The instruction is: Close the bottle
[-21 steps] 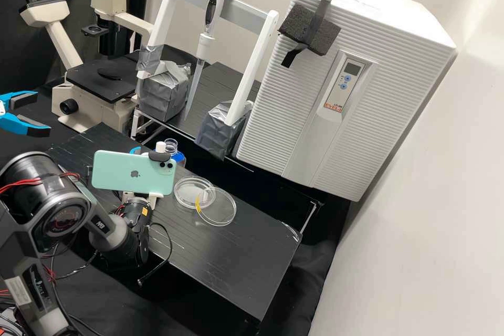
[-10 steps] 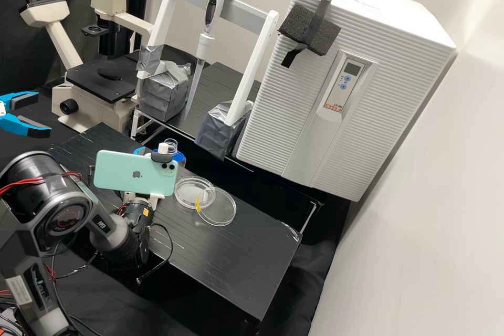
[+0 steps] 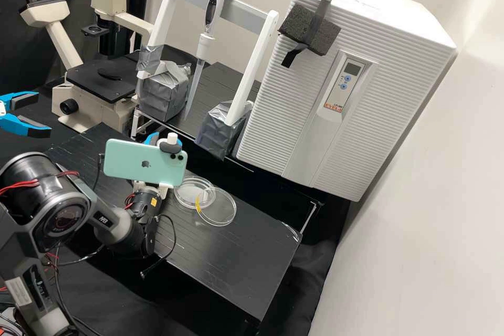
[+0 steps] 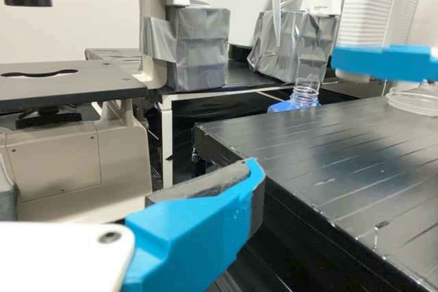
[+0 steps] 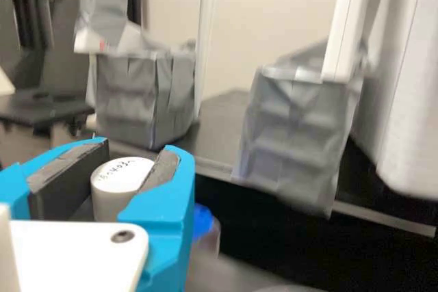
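Two dishes (image 3: pixel 205 199) lie mid-bench (image 3: pixel 231 257), well apart from its near and right edges. Just beyond them, at the far left edge, the bottle (image 4: pixel 306 91) stands with its neck open. The right gripper (image 5: pixel 126 158) pinches the white cap (image 5: pixel 122 177) off to the side of it. The left gripper (image 3: pixel 42 112) hangs spread off the left edge. Across a gap past the far edge stand a taped stand (image 3: pixel 163 89) and a microscope (image 3: pixel 92 89).

Clear uncapped bottle (image 4: pixel 306 92) stands upright; white cap (image 5: pixel 122 177) gripped by right end effector (image 5: pixel 126 161).
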You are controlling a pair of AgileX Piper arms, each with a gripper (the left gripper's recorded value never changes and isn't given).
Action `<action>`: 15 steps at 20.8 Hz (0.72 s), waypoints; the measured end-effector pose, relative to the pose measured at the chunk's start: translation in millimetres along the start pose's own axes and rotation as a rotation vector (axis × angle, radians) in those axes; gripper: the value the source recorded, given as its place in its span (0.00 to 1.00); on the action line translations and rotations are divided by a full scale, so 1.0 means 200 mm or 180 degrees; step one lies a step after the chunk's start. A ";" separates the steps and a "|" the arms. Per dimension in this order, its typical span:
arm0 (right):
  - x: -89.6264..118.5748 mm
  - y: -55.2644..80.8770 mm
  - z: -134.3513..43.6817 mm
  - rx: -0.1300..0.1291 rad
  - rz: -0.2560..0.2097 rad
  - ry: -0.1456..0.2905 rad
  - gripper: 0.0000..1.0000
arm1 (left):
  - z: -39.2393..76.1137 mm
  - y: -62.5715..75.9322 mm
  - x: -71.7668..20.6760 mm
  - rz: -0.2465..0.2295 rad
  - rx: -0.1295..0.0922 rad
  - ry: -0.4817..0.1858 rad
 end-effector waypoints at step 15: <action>0.25 -0.05 0.00 -0.0035 0.0012 0.0016 0.00 | -0.01 0.00 -0.010 0.0019 -0.0005 0.0055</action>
